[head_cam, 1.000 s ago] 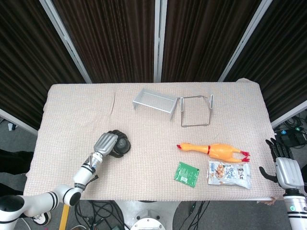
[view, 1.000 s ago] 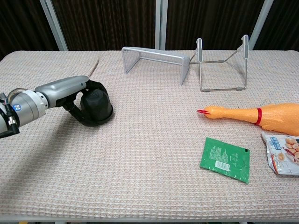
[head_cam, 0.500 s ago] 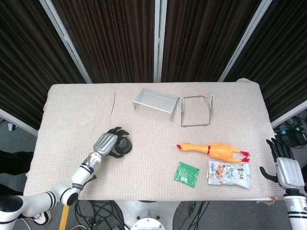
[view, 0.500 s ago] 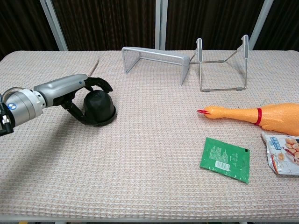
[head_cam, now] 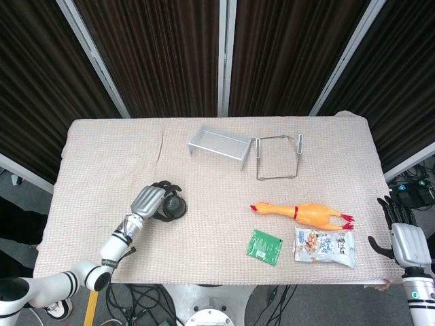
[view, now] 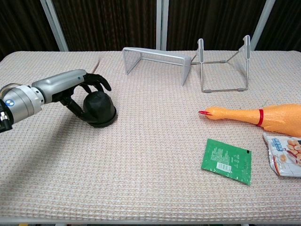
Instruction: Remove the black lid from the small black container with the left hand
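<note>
On the bench (view: 155, 188), a green packet (view: 226, 160) lies nearest, then the snack bag. Left hand (view: 70, 89) cups the black container (view: 99, 109), fingers (view: 96, 81) spread over its lid (view: 96, 102). Right hand (head_cam: 406, 241) hangs open off the bench edge.

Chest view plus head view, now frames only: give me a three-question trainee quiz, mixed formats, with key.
1. True or false: the black lid is off the small black container and lying apart on the table.
2. Which item lies directly in front of the rubber chicken's beak end, nearer the camera? A) green packet B) snack bag C) wire stand
3. Fill in: the right hand sits past the table's ____ edge, holding nothing.

Key
1. False: the lid sits on the container, with the left hand's fingers spread around it.
2. A
3. right
</note>
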